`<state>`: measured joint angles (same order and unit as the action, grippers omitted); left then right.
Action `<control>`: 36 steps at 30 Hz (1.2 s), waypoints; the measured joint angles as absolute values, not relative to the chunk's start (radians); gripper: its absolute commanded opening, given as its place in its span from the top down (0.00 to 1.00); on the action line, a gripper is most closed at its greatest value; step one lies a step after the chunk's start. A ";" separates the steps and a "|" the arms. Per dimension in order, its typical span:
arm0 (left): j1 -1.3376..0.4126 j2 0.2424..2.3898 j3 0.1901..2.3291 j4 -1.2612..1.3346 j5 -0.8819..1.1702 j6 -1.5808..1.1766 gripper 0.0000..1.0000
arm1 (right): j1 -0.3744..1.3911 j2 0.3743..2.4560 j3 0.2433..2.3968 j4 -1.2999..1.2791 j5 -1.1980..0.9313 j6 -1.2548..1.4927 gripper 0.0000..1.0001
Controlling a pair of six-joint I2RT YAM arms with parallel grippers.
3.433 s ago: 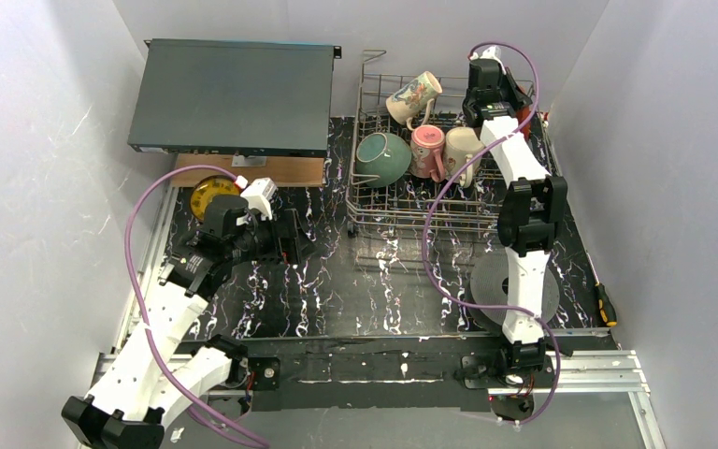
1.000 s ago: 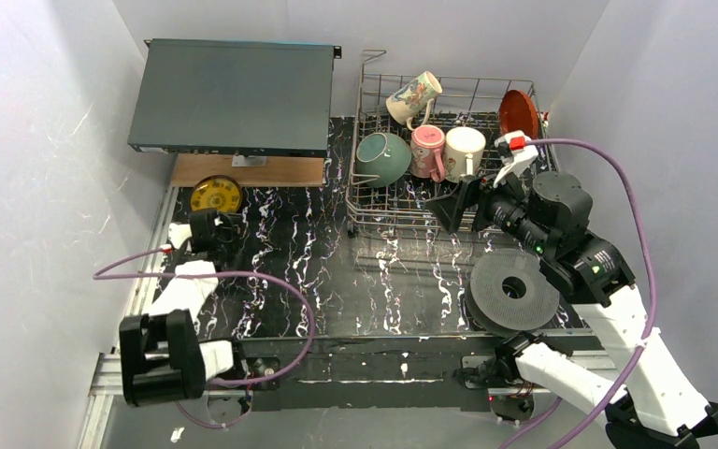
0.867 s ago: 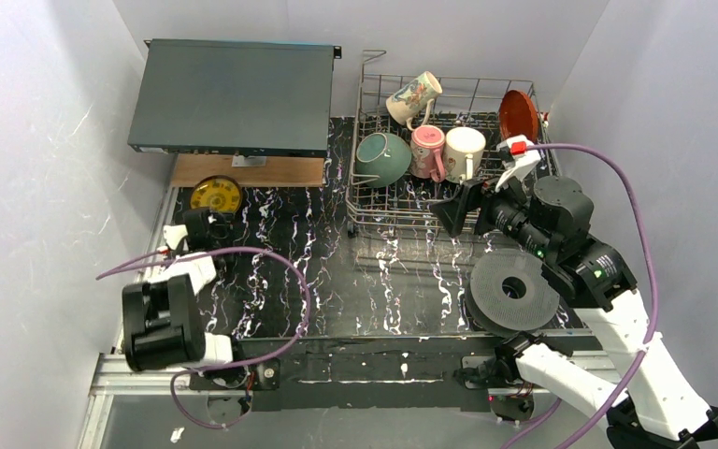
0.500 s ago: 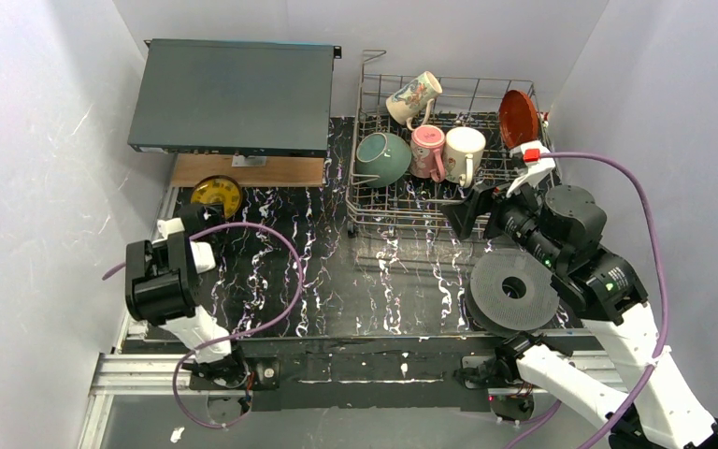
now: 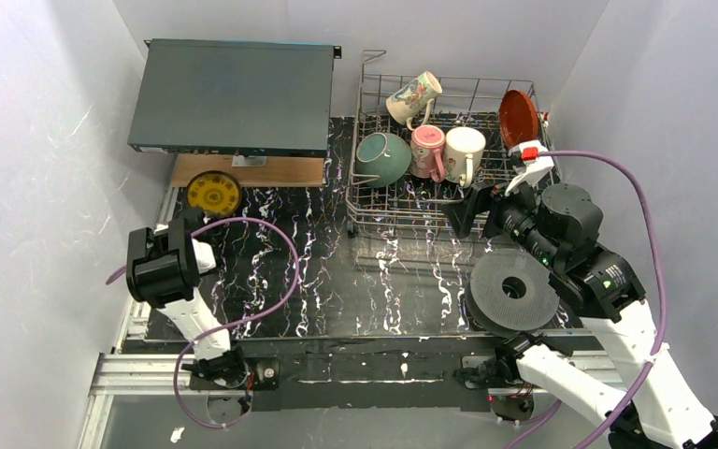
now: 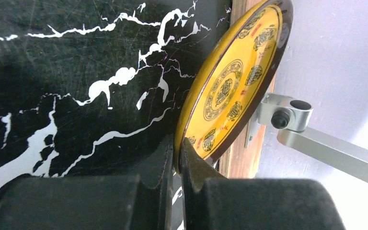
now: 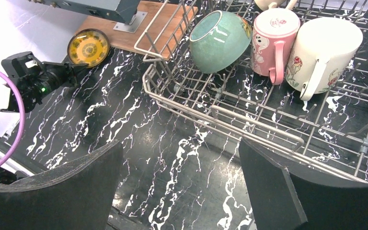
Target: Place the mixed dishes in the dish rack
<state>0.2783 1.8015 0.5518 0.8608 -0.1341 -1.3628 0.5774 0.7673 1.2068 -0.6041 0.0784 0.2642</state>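
Observation:
The small yellow dish (image 5: 213,194) sits at the back left by the wooden board. In the left wrist view the yellow dish (image 6: 230,91) stands tilted, and my left gripper (image 6: 177,153) is shut on its near rim. The dish rack (image 5: 365,210) holds a floral mug (image 5: 412,96), a teal bowl (image 5: 382,158), a pink mug (image 5: 427,150), a white mug (image 5: 464,150) and a red-orange plate (image 5: 518,117). My right gripper (image 7: 179,148) hangs open and empty over the table just in front of the rack's near rail (image 7: 230,115).
A flat dark grey box (image 5: 234,96) lies at the back left, resting over a wooden board (image 5: 271,171). A dark ribbed disc (image 5: 514,290) lies under the right arm. The left arm's purple cable (image 5: 271,271) loops over the table's left part.
My left gripper has gone from open to shut on the yellow dish's rim. The right arm drew slightly back from the rack, still open.

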 measured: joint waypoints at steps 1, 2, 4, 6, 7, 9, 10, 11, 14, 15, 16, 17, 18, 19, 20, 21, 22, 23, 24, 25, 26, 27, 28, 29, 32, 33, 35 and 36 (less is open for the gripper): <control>0.281 1.797 0.550 0.858 -0.132 -1.357 1.00 | 0.577 0.769 1.207 -0.604 0.078 0.266 0.02; 0.282 1.789 0.548 0.848 -0.130 -1.351 1.00 | 0.577 0.773 1.206 -0.604 0.078 0.267 0.02; 0.286 1.754 0.548 0.785 -0.120 -1.338 1.00 | 0.577 0.779 1.206 -0.604 0.078 0.270 0.02; 0.286 1.689 0.549 0.685 -0.112 -1.320 1.00 | 0.577 0.786 1.200 -0.603 0.076 0.274 0.02; 0.286 1.639 0.550 0.625 -0.107 -1.307 1.00 | 0.577 0.789 1.196 -0.603 0.075 0.276 0.02; 0.286 1.525 0.551 0.506 -0.095 -1.281 1.00 | 0.577 0.797 1.188 -0.601 0.075 0.279 0.02; 0.286 1.480 0.551 0.467 -0.091 -1.271 1.00 | 0.577 0.804 1.181 -0.599 0.073 0.281 0.02; 0.286 1.462 0.551 0.453 -0.089 -1.267 1.00 | 0.577 0.808 1.176 -0.601 0.072 0.282 0.02; 0.286 1.228 0.559 0.224 -0.053 -1.193 1.00 | 0.577 0.828 1.162 -0.601 0.065 0.284 0.02; 0.286 1.182 0.563 0.176 -0.046 -1.181 1.00 | 0.577 0.834 1.162 -0.601 0.063 0.284 0.02; 0.286 1.125 0.575 0.083 -0.026 -1.157 1.00 | 0.577 0.847 1.162 -0.599 0.056 0.282 0.02; 0.286 1.088 0.585 0.014 -0.002 -1.139 1.00 | 0.577 0.853 1.162 -0.599 0.052 0.282 0.02; 0.286 1.066 0.588 -0.025 0.018 -1.124 1.00 | 0.577 0.864 1.162 -0.599 0.047 0.280 0.02; 0.286 1.041 0.588 -0.076 0.052 -1.105 1.00 | 0.577 0.876 1.162 -0.598 0.042 0.278 0.02; 0.284 1.024 0.585 -0.110 0.074 -1.092 1.00 | 0.577 0.888 1.162 -0.598 0.038 0.275 0.02; 0.280 0.997 0.574 -0.154 0.109 -1.071 1.00 | 0.577 0.904 1.162 -0.598 0.029 0.271 0.02; 0.274 0.970 0.562 -0.187 0.141 -1.052 1.00 | 0.577 0.922 1.162 -0.598 0.016 0.266 0.02; 0.267 0.944 0.548 -0.216 0.172 -1.031 1.00 | 0.577 0.939 1.162 -0.599 0.002 0.264 0.02; 0.260 0.913 0.534 -0.243 0.208 -1.004 1.00 | 0.577 0.941 1.163 -0.599 -0.001 0.263 0.02; 0.254 0.870 0.518 -0.267 0.261 -0.963 1.00 | 0.577 0.974 1.163 -0.603 -0.027 0.259 0.02; 0.249 0.830 0.511 -0.279 0.313 -0.928 1.00 | 0.577 0.989 1.165 -0.606 -0.050 0.258 0.02; 0.247 0.804 0.509 -0.284 0.353 -0.905 1.00 | 0.577 1.000 1.169 -0.609 -0.067 0.258 0.02; 0.239 0.765 0.510 -0.282 0.421 -0.865 1.00 | 0.577 1.022 1.180 -0.611 -0.096 0.258 0.02; 0.231 0.745 0.514 -0.279 0.463 -0.841 1.00 | 0.576 1.040 1.187 -0.611 -0.115 0.258 0.02; 0.178 0.724 0.546 -0.251 0.615 -0.770 1.00 | 0.576 1.097 1.209 -0.613 -0.183 0.258 0.02; 0.157 0.725 0.560 -0.238 0.663 -0.747 1.00 | 0.576 1.121 1.220 -0.612 -0.210 0.259 0.02; 0.126 0.727 0.582 -0.228 0.730 -0.709 1.00 | 0.576 1.158 1.237 -0.612 -0.258 0.265 0.02; 0.109 0.729 0.595 -0.223 0.760 -0.689 1.00 | 0.576 1.180 1.248 -0.610 -0.289 0.273 0.02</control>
<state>0.1085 0.7288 0.5945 -0.2230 0.7597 -0.6888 0.5762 1.1797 1.2476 -0.6102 -0.2893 0.2733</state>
